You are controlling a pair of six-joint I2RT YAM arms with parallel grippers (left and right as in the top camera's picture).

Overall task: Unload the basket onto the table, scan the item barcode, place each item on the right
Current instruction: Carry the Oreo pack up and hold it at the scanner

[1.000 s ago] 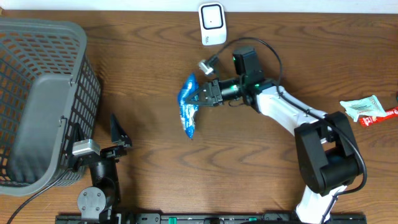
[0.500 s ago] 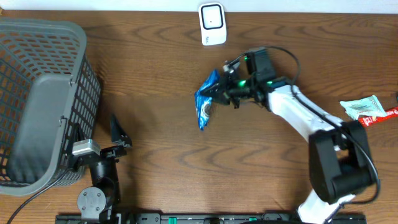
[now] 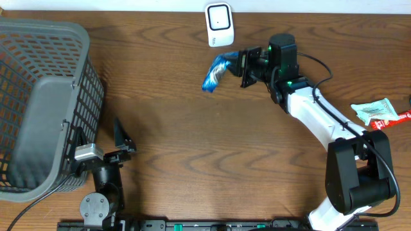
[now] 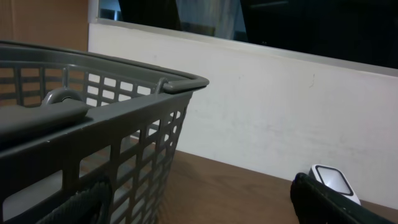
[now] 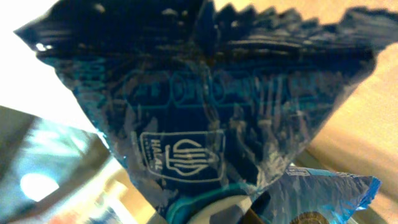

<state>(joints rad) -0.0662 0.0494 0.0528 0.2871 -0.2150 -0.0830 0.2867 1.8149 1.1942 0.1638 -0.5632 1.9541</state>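
Over the wooden table point(image 3: 192, 160), I see my right gripper point(image 3: 239, 64) clenching the blue packet point(image 3: 215, 70) near the white scanner point(image 3: 219, 24), my left gripper point(image 3: 96, 138) spread wide beside the basket point(image 3: 38, 96).

Packet lifted toward the scanner

Within the last second the right claw point(image 3: 239, 64), clamped on the blue packet point(image 3: 215, 70), swung from the middle of the table point(image 3: 192, 167) toward its far edge and ended near the white scanner point(image 3: 219, 24), just to that device's near side. The packet had hung long and low beneath the claw; it rose and turned to stick out leftward, looking shorter from overhead. The right arm's elbow shifted toward the table's right edge as the forearm stretched out.
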